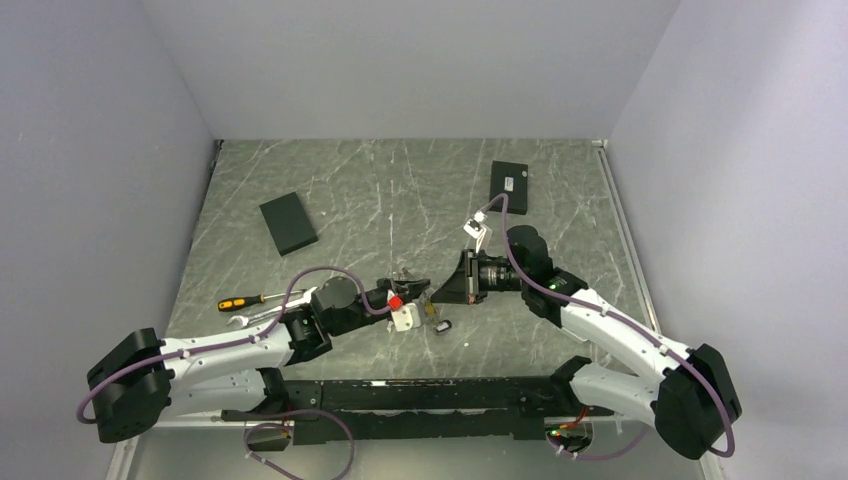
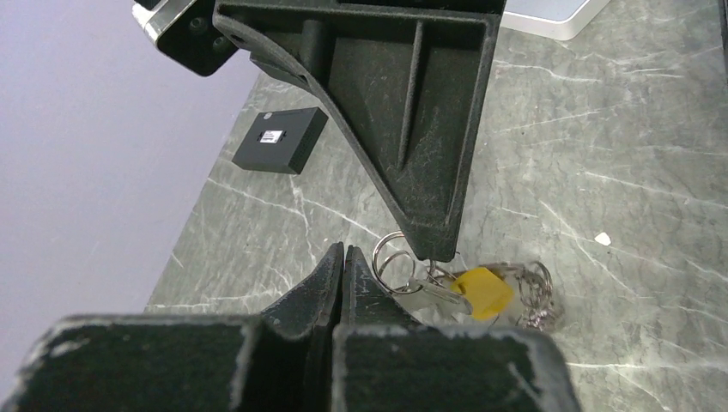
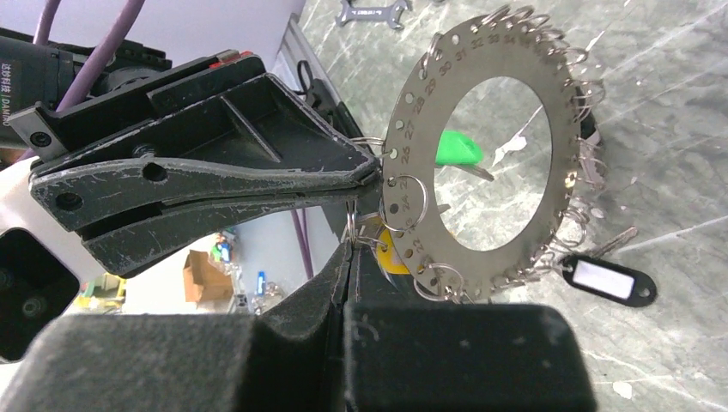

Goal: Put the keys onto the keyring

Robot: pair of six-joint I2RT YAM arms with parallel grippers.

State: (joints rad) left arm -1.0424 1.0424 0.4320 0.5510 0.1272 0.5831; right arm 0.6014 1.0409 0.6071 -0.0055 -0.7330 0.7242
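Note:
The keyring (image 3: 412, 142), a flat numbered silver disc rimmed with many small wire rings, stands on edge between my two grippers, also seen from above (image 1: 407, 279). My right gripper (image 3: 348, 247) is shut, pinching a thin wire ring that carries a yellow-headed key (image 2: 482, 292) beside a plain silver key (image 2: 429, 293). My left gripper (image 2: 343, 251) is shut. Its tips (image 3: 371, 165) rest at the disc's left rim beside a small ring (image 2: 391, 254), and its pads hold the disc up. The disc's lower edge is hidden behind my right fingers.
A black oval tag (image 3: 605, 281) hangs from a ring on the disc's rim, and something green (image 3: 455, 148) shows through its hole. An orange-handled screwdriver (image 1: 243, 301) and a wrench (image 1: 255, 318) lie left; two black boxes (image 1: 288, 222) (image 1: 510, 187) sit farther back.

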